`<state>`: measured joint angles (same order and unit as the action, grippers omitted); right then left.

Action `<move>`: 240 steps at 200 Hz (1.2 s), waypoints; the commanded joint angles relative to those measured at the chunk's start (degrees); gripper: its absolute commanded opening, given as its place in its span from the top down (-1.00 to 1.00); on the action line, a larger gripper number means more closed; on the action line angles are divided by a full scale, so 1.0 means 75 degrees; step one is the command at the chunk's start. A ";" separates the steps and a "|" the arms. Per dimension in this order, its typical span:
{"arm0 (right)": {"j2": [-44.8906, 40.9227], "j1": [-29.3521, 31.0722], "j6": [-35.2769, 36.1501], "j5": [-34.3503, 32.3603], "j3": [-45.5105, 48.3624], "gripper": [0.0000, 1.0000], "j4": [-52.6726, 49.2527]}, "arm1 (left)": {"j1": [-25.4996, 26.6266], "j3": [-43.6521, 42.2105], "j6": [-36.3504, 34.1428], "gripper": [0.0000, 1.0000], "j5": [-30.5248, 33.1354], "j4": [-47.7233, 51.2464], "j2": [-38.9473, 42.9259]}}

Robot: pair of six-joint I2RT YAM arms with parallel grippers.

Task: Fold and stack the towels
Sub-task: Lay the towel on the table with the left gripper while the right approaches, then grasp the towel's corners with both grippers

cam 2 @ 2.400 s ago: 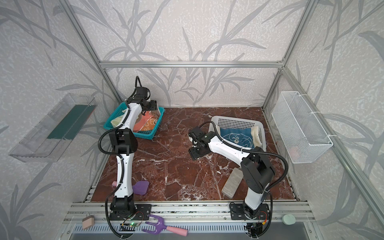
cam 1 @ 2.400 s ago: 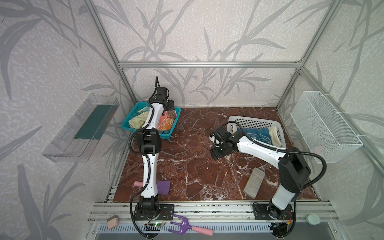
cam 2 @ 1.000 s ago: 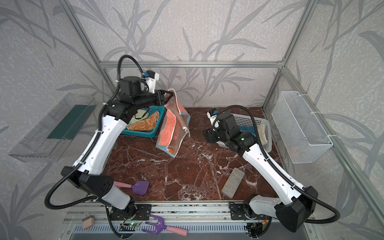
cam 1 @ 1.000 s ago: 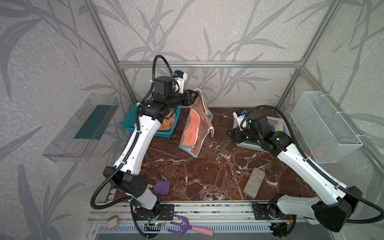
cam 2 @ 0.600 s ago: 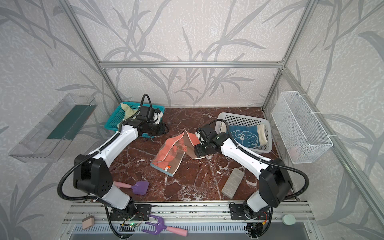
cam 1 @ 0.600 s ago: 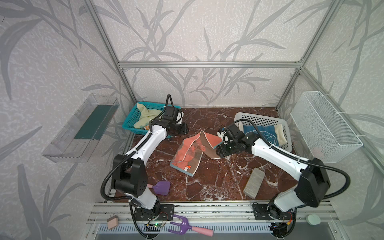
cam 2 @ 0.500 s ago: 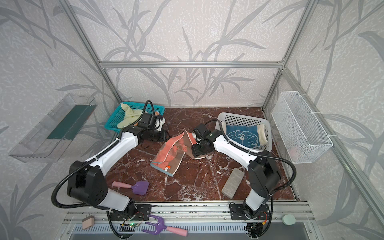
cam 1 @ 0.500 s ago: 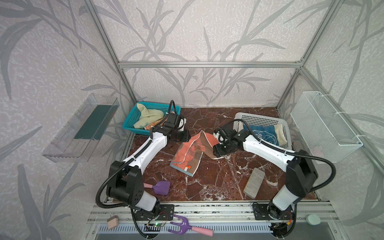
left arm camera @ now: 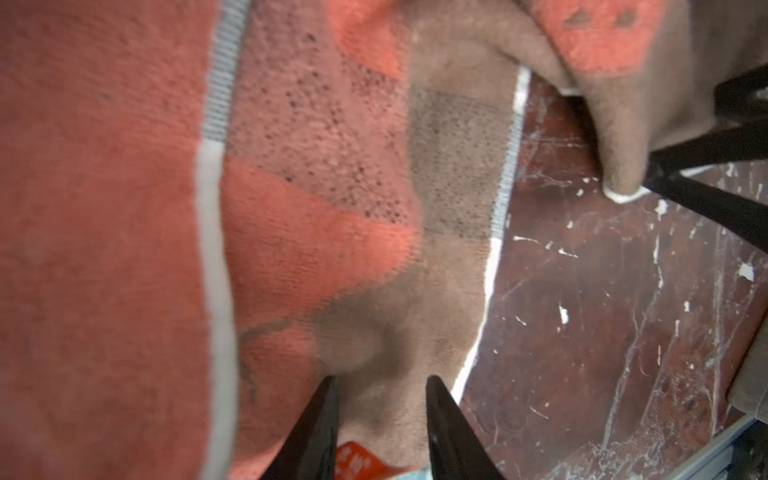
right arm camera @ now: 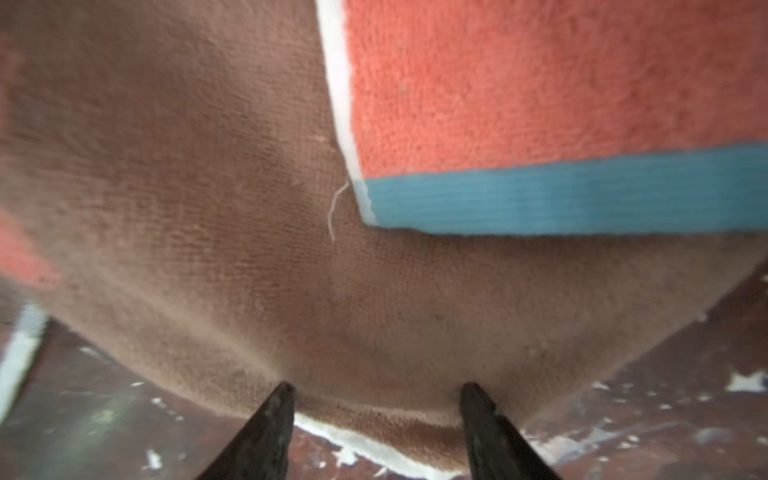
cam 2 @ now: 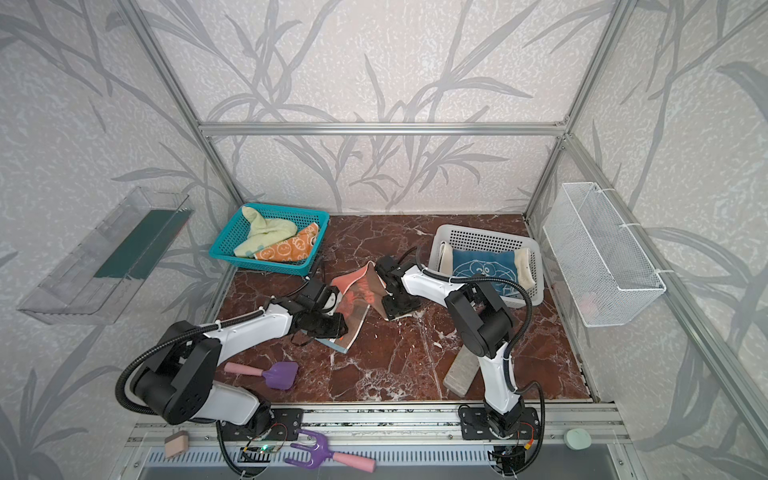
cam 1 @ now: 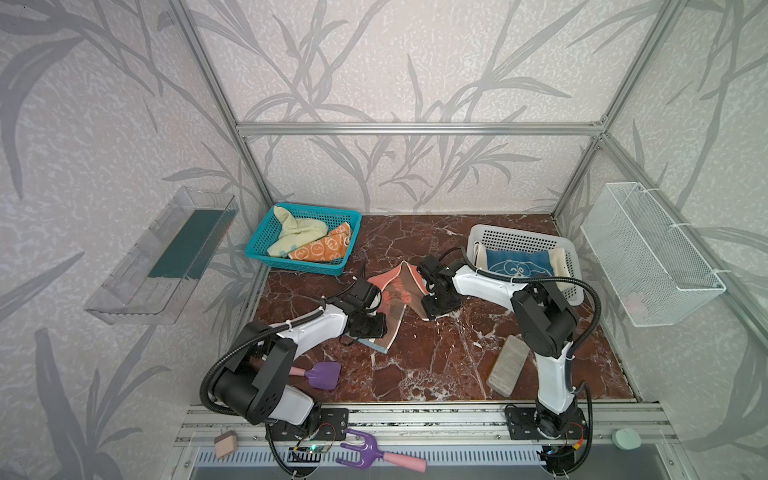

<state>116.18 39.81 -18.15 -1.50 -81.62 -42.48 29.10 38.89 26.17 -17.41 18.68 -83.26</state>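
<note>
Right, starting at the near edge: a purple hand fork [cam 1: 376, 455] lies on the front rail, and just past it on the marble tabletop [cam 1: 436, 365] are a purple scoop [cam 1: 322, 374] on the left and the grey block [cam 1: 508, 365] on the right.

Mid-table now, and it's all about the salmon towel [cam 1: 395, 291]. It sits rumpled between the two arms, partly flat on the marble, with a ridge peaking up on its far side. The left gripper [left arm camera: 380, 382] is down on its near-left part, its jaws only a little apart, brown cloth bunched up right at the tips. Has it got a pinch? I can't tell. The right gripper [right arm camera: 374, 390] is down at the towel's right corner, jaws spread wide, the white-hemmed edge running loose across the gap between its fingertips [right arm camera: 276, 405]. Nothing is clamped there.

Further back, on the left, the teal basket [cam 1: 291, 266] holds the pale yellow towel [cam 1: 297, 230], with the orange towel [cam 1: 320, 249] crumpled beside it. Far right, the white basket [cam 1: 519, 239] has the blue-and-cream towel [cam 1: 517, 264] lying folded inside.
</note>
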 commanded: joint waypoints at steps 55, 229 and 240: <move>-0.0160 -0.0316 0.0539 -0.1296 -0.0175 0.77 -0.0336 | 0.0825 -0.1370 0.0959 0.33 -0.0726 0.0067 0.1444; -0.4330 0.1053 0.0644 0.1175 0.2329 -0.16 0.2085 | 0.0454 -0.1269 0.1646 0.28 0.0131 0.0250 0.3793; -0.4691 0.0712 0.0285 0.1061 0.2853 -0.22 0.2657 | 0.0310 -0.0861 0.1503 0.21 0.0039 0.0145 0.3375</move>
<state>89.54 50.22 -8.36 6.57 -65.41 -34.98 33.65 25.98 40.62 -17.54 19.38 -53.32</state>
